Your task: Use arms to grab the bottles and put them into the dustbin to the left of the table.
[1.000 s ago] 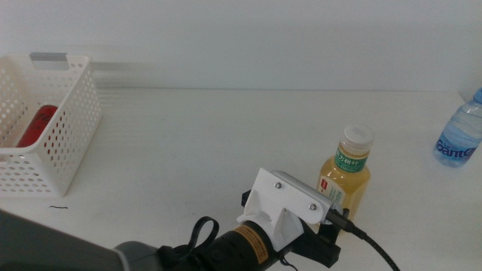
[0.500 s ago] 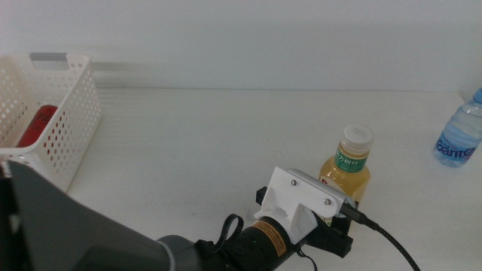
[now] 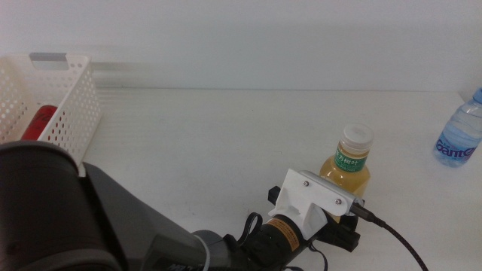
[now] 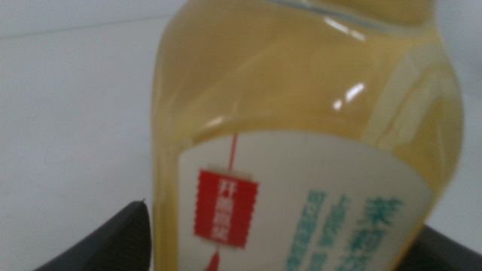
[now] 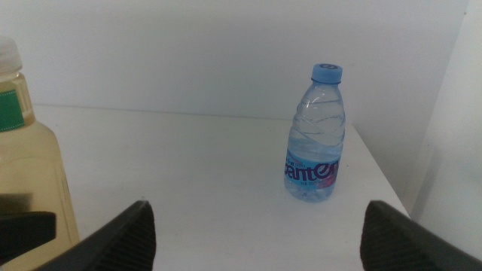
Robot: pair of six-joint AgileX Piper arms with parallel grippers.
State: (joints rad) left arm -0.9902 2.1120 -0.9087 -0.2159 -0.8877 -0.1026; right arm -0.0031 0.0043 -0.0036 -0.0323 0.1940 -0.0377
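The yellow drink bottle (image 3: 348, 167) with its white cap stands upright at the table's front middle. My left gripper (image 3: 331, 218) is up against its lower body, white housing toward the camera. In the left wrist view the yellow bottle (image 4: 301, 128) fills the frame, and the left gripper (image 4: 290, 229) is open with one dark jaw on each side of it. The clear water bottle (image 3: 458, 138) stands at the far right edge. My right gripper (image 5: 257, 214) waits open, facing the water bottle (image 5: 316, 135). The red can (image 3: 38, 123) lies in the white dustbin (image 3: 71, 102) at the left.
The left arm's dark bulk (image 3: 60, 218) fills the lower left of the middle view and hides the dustbin's front. The white table (image 3: 226, 135) stretches between the dustbin and the yellow bottle. The table's right edge (image 5: 380, 177) lies close to the water bottle.
The left arm has reached further right, bringing its gripper closer around the yellow bottle. Its rear section now covers the dustbin's front. The bottles have not moved.
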